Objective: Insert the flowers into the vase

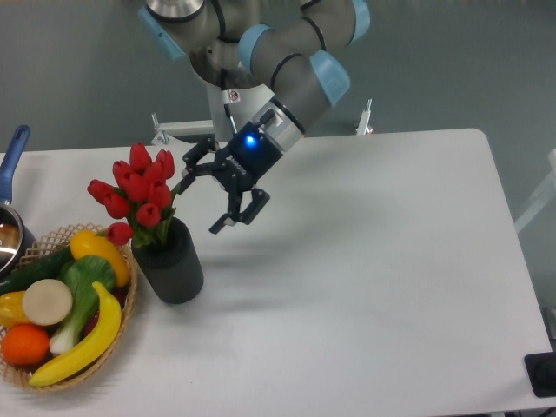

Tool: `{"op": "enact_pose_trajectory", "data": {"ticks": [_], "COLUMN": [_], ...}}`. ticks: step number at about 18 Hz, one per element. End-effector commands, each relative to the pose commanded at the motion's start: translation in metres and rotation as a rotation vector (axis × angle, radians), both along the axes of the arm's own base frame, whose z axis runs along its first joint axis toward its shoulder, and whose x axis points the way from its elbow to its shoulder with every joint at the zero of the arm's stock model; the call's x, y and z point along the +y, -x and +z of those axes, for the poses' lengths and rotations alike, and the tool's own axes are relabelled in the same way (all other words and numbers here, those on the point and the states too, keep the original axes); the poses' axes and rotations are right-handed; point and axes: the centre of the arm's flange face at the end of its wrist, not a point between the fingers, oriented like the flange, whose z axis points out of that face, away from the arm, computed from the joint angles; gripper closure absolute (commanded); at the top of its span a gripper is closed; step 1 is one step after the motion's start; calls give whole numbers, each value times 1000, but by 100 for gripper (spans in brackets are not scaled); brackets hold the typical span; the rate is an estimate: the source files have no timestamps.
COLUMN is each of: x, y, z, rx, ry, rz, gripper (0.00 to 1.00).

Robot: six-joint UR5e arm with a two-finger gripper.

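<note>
The red tulip flowers (pixel 137 191) stand upright with their stems inside the dark grey ribbed vase (pixel 169 264) at the table's left. My gripper (pixel 207 193) hangs just to the right of the buds, tilted down and to the left. Its fingers (pixel 228 219) are spread open and hold nothing. A gap separates the fingers from the flowers.
A wicker basket (pixel 122 326) of produce with a banana, orange and greens sits left of the vase, touching or nearly touching it. A pot with a blue handle (pixel 10 165) is at the far left edge. The white table (pixel 365 287) extends right.
</note>
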Motion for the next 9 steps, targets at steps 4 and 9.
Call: {"op": "enact_pose_trajectory", "data": {"ticks": [4,9], "x": [-8,-42], "y": [34,93], "z": [16,31], "rx": [45,158], "ry": [6,141], "rz": [50,178], "gripper": [0,0]}}
